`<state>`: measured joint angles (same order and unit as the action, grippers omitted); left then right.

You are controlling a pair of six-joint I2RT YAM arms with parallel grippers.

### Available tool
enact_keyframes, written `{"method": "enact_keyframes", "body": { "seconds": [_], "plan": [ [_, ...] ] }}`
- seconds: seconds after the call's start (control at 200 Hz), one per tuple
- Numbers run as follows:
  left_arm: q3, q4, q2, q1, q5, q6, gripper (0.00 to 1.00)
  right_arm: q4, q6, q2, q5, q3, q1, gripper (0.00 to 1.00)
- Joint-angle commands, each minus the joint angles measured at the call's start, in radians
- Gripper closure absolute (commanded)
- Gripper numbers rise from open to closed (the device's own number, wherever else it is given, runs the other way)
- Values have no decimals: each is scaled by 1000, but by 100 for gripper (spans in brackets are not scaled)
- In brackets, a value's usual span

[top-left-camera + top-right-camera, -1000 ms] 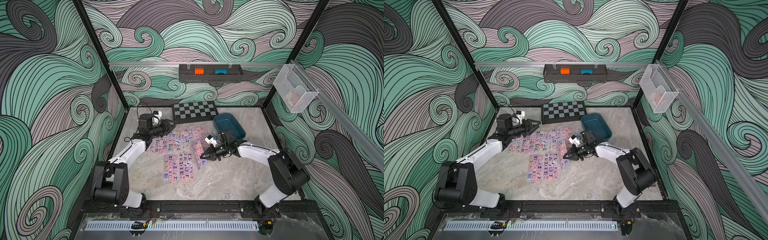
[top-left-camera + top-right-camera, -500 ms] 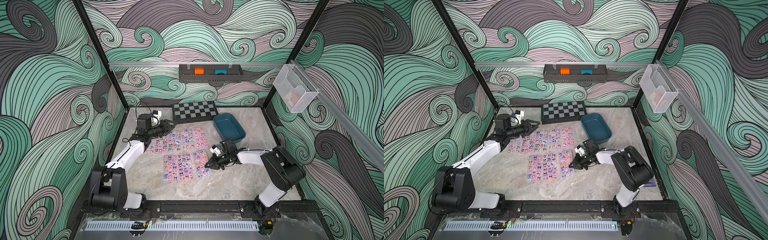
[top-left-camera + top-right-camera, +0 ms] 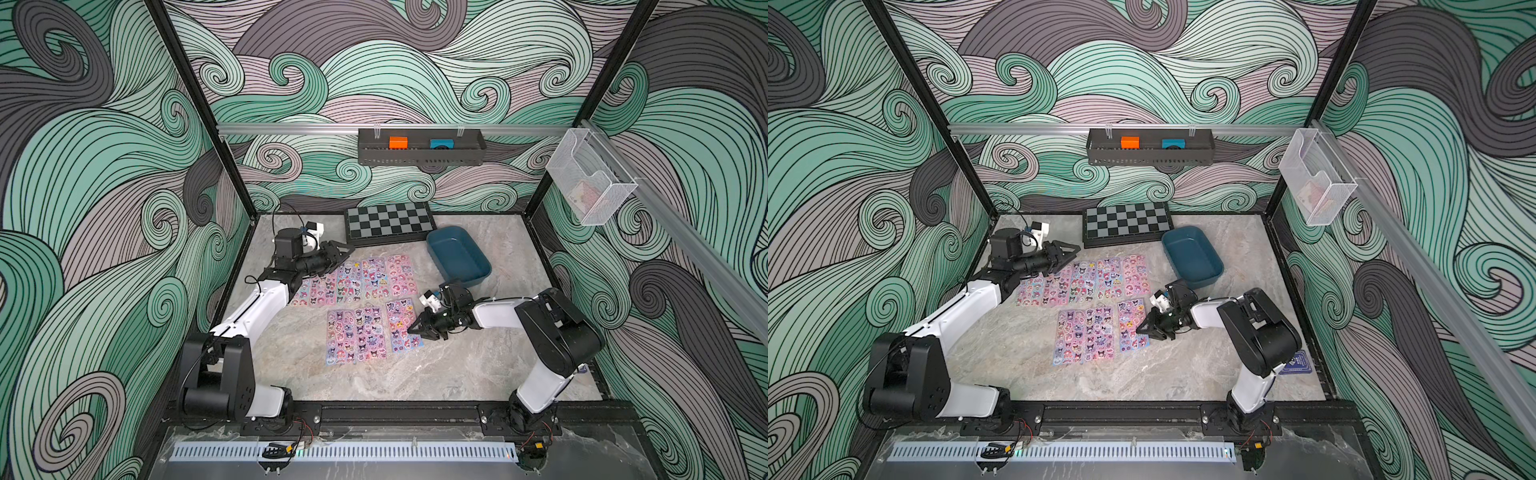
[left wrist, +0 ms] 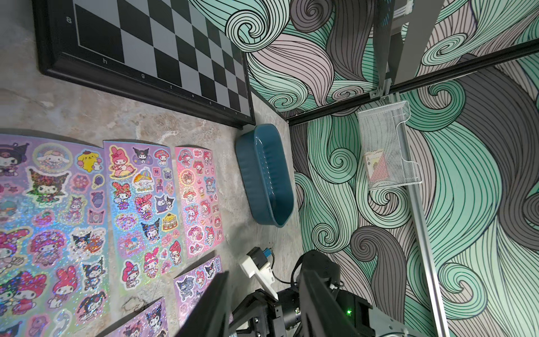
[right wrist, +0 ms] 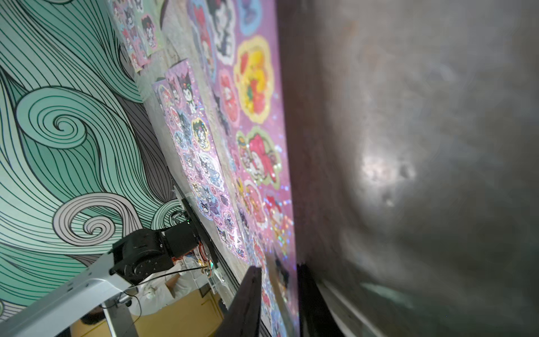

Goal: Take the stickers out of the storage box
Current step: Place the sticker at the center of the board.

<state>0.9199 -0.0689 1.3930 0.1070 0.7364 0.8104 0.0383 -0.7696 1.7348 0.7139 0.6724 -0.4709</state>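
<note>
1. Release is judged the step in hand: the right hand (image 3: pixel 413 331), jaws slightly parted at the edge of the stickers (image 3: pixel 365 316), is best withdrawn level, nothing dragged.
2. The left hand (image 3: pixel 349 252) is held half open, empty.
3. The stickers are laid flat on the desk (image 3: pixel 415 378), long axes front-to-back, beside the empty storage box (image 3: pixel 457 259).

In both top views the left arm (image 3: pixel 257 303) covers the left end of the far row of stickers (image 3: pixel 361 280), and in the top left one the right arm (image 3: pixel 1258 332) hides most of a dark blue card (image 3: pixel 1296 362) at the near right. In the right wrist view the tabletop (image 5: pixel 408 146) is a blur, and in the left wrist view the pale card (image 3: pixel 581 194) in the clear wall bin (image 3: pixel 602 208) is too small to read.
</note>
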Motion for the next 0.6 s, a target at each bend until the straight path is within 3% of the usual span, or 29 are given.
{"method": "enact_keyframes", "body": {
  "seconds": [0.0, 0.09, 0.39, 0.525, 0.595],
  "plan": [
    [60, 73, -45, -4, -40, -81, 56, -56, 7, -7, -79, -26, 3, 71],
    [62, 106, -64, -4, -72, -111, 56, -66, 15, -21, -92, -39, 8, 59],
    [69, 226, -121, -17, -197, -221, 55, -190, 68, -157, -182, -48, 18, 39],
    [75, 322, -153, -27, -330, -283, 55, -249, 96, -229, -241, -41, 25, 33],
    [57, 346, -187, -34, -407, -297, 49, -298, 130, -279, -294, -28, 28, 31]
  ]
}}
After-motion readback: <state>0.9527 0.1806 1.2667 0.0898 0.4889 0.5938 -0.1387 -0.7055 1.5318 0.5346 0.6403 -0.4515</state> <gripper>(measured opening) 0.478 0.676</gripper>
